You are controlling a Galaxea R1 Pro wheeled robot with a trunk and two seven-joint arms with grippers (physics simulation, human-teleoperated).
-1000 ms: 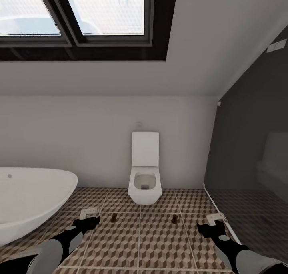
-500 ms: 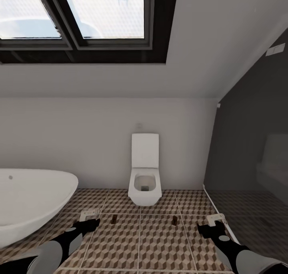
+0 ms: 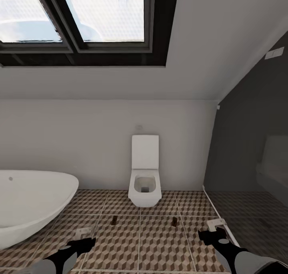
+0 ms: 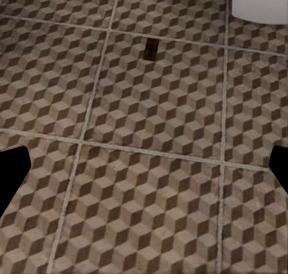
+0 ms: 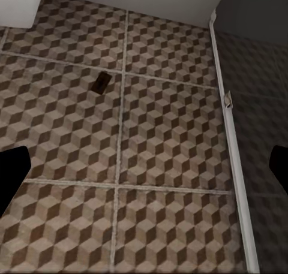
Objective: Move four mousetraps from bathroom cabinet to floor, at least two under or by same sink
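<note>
Left fingers [image 4: 13,177]: spread wide at the edges of the left wrist view, nothing between them, only tile.
Right fingers [image 5: 12,173]: parted the same way and empty (both black tips sit far apart).
Left gripper [image 3: 85,236]: low over the bathroom floor [image 3: 160,246], near the bathtub [image 3: 32,202] on the left.
Right gripper [image 3: 215,228]: low on the right, just beside the white threshold strip [image 5: 231,154].
Mousetraps: I take the two small dark rectangles on the tiles for two of them, the left trap [image 3: 114,219] and the right trap [image 3: 175,221], lying flat in front of the toilet [image 3: 145,186] and well apart from each other.
Risk, wrong fixture: these two lie by the toilet, not by a sink, so as they lie they may not count for the sink condition.
Risk, wrong surface: past the strip the floor turns dark [image 3: 256,222]; a trap nudged or dropped there by my right arm would be off the cube-pattern tiles.
Risk, knocking: driving or sweeping an arm low here could scoot a trap (they look light and flat) under the toilet or tub.
Risk, grasp: a flat board on tile gives me little edge to pinch.
</note>
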